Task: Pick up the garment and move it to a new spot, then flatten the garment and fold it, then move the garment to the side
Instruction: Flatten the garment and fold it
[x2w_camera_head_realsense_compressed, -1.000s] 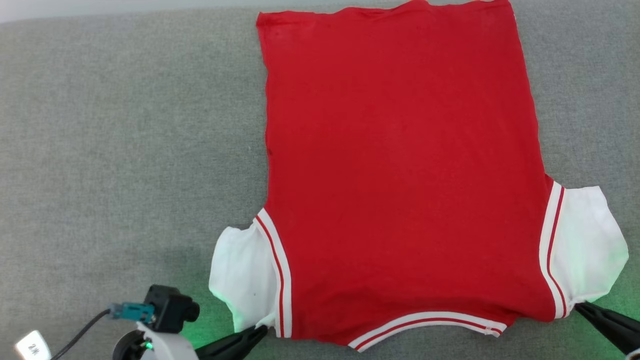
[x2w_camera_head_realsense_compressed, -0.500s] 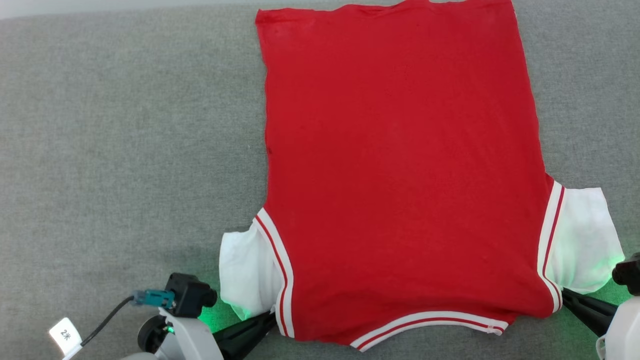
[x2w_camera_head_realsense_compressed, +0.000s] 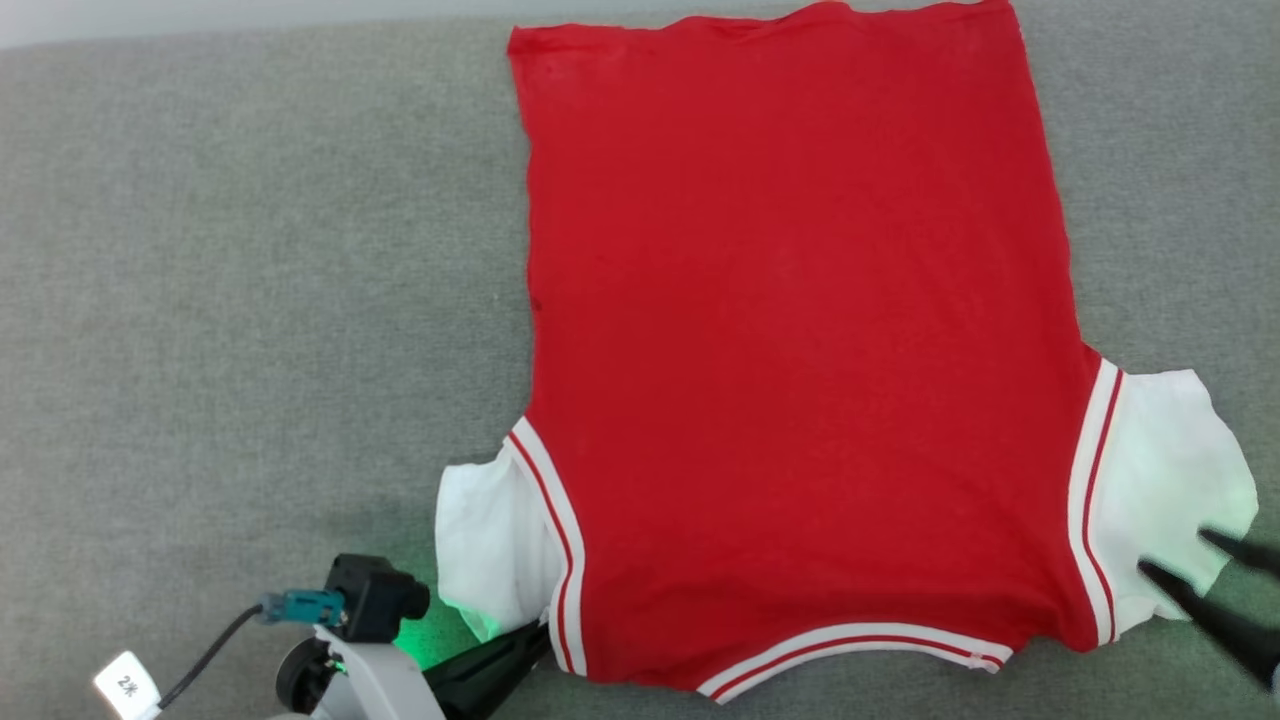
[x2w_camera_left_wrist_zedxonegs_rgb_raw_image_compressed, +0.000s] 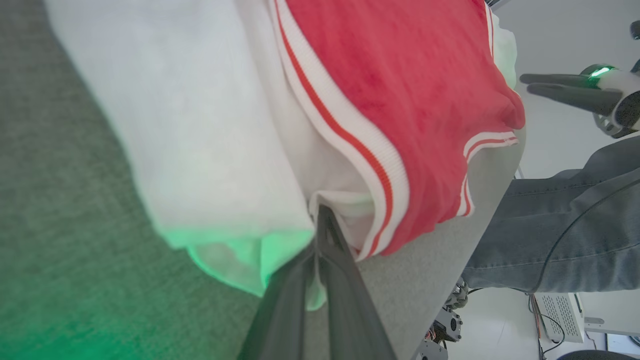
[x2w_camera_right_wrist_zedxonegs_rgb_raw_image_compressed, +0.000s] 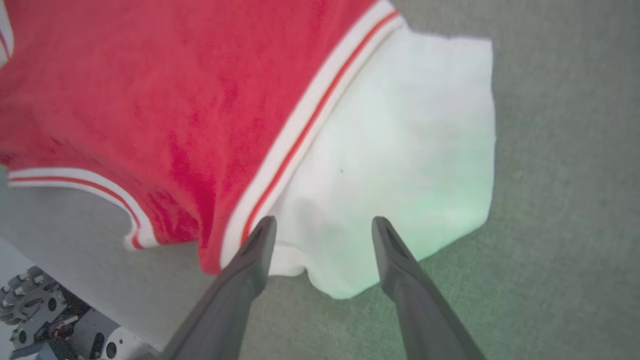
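The garment (x2w_camera_head_realsense_compressed: 800, 330), a bright red jersey with white sleeves and white-and-red striped trim, lies spread flat on the grey table, neckline toward me. My left gripper (x2w_camera_head_realsense_compressed: 538, 636) is shut on the white fabric at the near left shoulder; in the left wrist view its fingers (x2w_camera_left_wrist_zedxonegs_rgb_raw_image_compressed: 322, 212) pinch the cloth beside the striped seam of the garment (x2w_camera_left_wrist_zedxonegs_rgb_raw_image_compressed: 410, 75). My right gripper (x2w_camera_head_realsense_compressed: 1178, 553) stands open over the near corner of the right white sleeve. In the right wrist view the gripper (x2w_camera_right_wrist_zedxonegs_rgb_raw_image_compressed: 324, 221) has nothing between its fingers, and the garment (x2w_camera_right_wrist_zedxonegs_rgb_raw_image_compressed: 150, 75) lies beyond.
The grey fabric-covered table (x2w_camera_head_realsense_compressed: 250, 300) stretches wide to the left of the garment. Its front edge runs just below the neckline (x2w_camera_right_wrist_zedxonegs_rgb_raw_image_compressed: 75, 240). A person's leg in jeans (x2w_camera_left_wrist_zedxonegs_rgb_raw_image_compressed: 560, 235) stands beyond the table edge, near the robot's wheeled base (x2w_camera_right_wrist_zedxonegs_rgb_raw_image_compressed: 30, 300).
My right gripper has opened, let go of the right sleeve's corner, and now hovers over the sleeve. The left gripper keeps its pinch, shifted slightly right.
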